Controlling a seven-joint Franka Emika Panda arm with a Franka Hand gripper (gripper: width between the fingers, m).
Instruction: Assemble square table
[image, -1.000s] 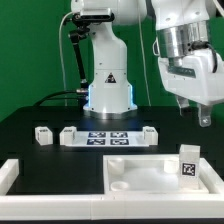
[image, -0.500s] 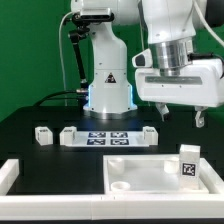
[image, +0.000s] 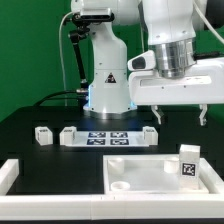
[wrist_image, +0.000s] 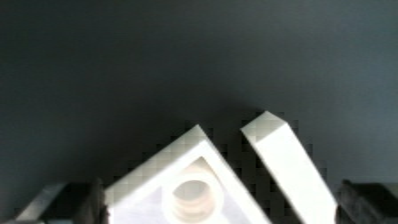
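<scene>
Black desk, green backdrop. End effector (image: 180, 114) hung spread and empty over a corner of the square table slab (image: 150, 171), which lay by the desk edge farthest from the arm's base (image: 108, 95). Step judged: approach to a loose leg. Next move required descent and alignment before closing.
</scene>
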